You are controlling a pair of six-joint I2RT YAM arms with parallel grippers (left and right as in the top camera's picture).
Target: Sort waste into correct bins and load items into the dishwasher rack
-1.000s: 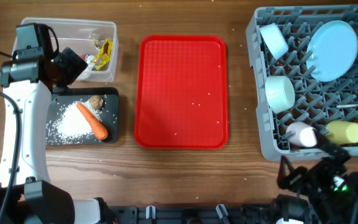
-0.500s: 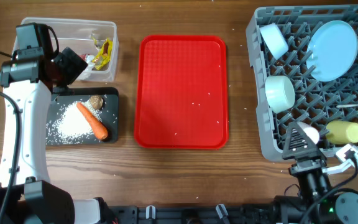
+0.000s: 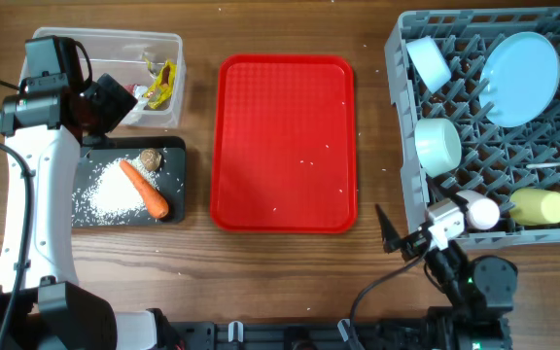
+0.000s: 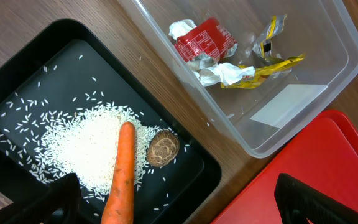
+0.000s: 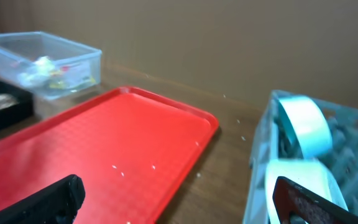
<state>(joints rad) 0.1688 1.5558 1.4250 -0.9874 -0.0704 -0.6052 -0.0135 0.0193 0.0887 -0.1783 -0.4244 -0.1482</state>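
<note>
Swung leftward from the rack's front edge, the right jaws now hang wide open and empty just off the near right corner of the red tray (image 3: 282, 126), while the left jaws have not moved.
To the tray's left, the left jaws gape just as wide, holding nothing, above the place where the clear tub (image 3: 177, 58) meets the black bin (image 3: 179, 185). The tub, at the tray's far left, holds the crumpled red and yellow wrappers (image 4: 229, 59). The bin, at its near left, holds the carrot (image 3: 145, 189), the rice (image 3: 105, 194) and the brown lump (image 3: 149, 159). Right of the tray on the worktop (image 3: 290, 282) stands the dishwasher rack (image 3: 494, 146). It carries the blue plate (image 3: 520, 78), white bowl (image 3: 428, 62), teal bowl (image 3: 437, 144), pink cup (image 3: 478, 209), yellow cup (image 3: 540, 206) and white spoon (image 3: 557, 166).
</note>
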